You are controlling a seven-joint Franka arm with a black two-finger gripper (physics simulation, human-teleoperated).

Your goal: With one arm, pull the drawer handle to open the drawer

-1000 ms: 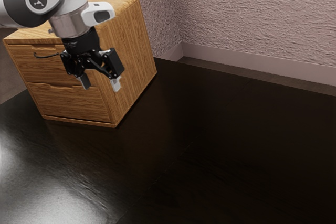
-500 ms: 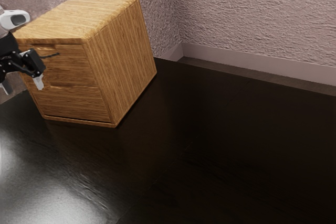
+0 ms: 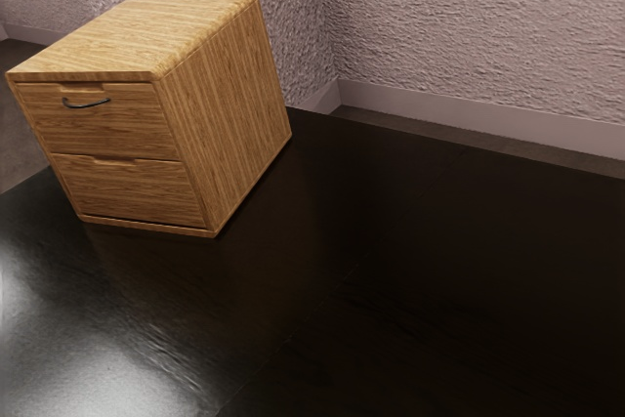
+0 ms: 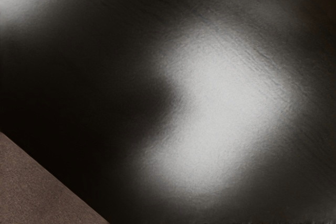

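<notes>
A wooden cabinet with two drawers stands on the dark table at the exterior view's left. The upper drawer carries a thin dark metal handle near its top edge and sits flush with the cabinet front. The lower drawer is flush as well. In the wrist view I see the glossy dark table with a bright reflection, and its edge with brown floor beyond.
A textured pinkish wall with a pale baseboard runs behind the table. The table spreads wide and dark to the exterior view's right and front of the cabinet.
My arm and gripper, in front of the cabinet's drawers a second ago, have swung away toward the exterior view's left and out of that view. The cabinet and drawers have not moved.
</notes>
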